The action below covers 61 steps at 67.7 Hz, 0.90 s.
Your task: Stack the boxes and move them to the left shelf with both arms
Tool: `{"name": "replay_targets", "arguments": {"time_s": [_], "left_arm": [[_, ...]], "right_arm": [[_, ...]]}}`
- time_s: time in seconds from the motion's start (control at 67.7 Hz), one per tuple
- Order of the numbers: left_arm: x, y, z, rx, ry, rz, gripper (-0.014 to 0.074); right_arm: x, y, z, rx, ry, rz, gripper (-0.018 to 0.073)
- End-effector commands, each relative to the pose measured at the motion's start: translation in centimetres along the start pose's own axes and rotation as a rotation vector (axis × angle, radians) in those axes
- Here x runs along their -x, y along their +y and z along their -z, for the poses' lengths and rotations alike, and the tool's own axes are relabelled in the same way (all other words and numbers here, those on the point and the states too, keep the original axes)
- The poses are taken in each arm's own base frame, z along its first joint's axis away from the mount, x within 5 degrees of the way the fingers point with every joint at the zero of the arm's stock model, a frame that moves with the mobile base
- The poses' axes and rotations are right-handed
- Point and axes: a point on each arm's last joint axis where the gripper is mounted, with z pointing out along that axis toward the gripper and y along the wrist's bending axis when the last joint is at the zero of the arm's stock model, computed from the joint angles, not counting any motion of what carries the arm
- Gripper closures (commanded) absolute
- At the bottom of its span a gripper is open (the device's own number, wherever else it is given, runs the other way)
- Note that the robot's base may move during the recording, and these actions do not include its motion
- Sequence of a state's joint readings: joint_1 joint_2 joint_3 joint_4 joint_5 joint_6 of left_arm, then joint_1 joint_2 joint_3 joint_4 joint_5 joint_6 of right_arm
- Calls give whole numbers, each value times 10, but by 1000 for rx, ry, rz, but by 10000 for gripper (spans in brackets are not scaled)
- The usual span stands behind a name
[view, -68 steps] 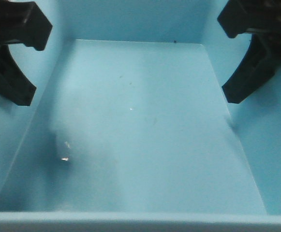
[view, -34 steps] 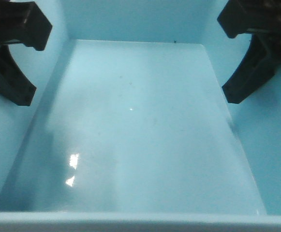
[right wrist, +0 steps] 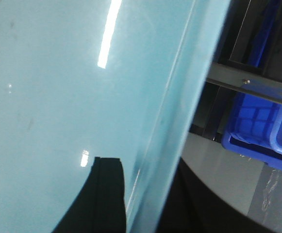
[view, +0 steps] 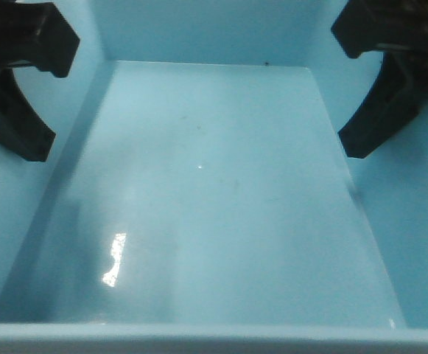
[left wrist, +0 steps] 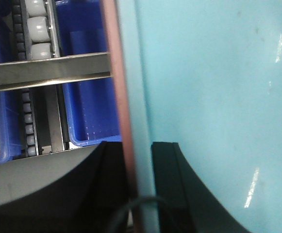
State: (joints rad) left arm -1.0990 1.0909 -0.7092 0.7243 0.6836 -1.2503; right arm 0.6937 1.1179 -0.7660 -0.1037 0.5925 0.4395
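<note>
The left jaws and right jaws each clamp a side wall of the blue box (view: 214,184), nested in the pink box (left wrist: 115,97), near the shelf rail (left wrist: 48,70). An uneven pull may slip a wall free and tip the stack.

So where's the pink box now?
Only its rim shows: in the left wrist view the pink box hugs the blue box from outside, both pinched by the left hand.

Nothing readable is turning up here: the light blue bin (view: 214,192), the pink bin (left wrist: 117,97), the steel rail (left wrist: 48,70) and the dark blue bins (left wrist: 90,111) are showing no lettering, labels or numbers.
</note>
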Motion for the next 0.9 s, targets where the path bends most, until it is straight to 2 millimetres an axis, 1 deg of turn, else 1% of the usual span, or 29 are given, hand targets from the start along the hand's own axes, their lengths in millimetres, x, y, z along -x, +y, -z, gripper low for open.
{"name": "replay_targets", "arguments": {"time_s": [0.0,0.753,0.886], "left_arm": [[15,-4,14,-55,-105,-68,599],[15,-4,14,-53,-105,-70,599],[17,-4,14,-44,-133,-115,599]], "right_arm": [[17,0,14,9,-140,74,523],[16,0,14,5,-130,71,523],[16,1,14,17,-124,51,523]]}}
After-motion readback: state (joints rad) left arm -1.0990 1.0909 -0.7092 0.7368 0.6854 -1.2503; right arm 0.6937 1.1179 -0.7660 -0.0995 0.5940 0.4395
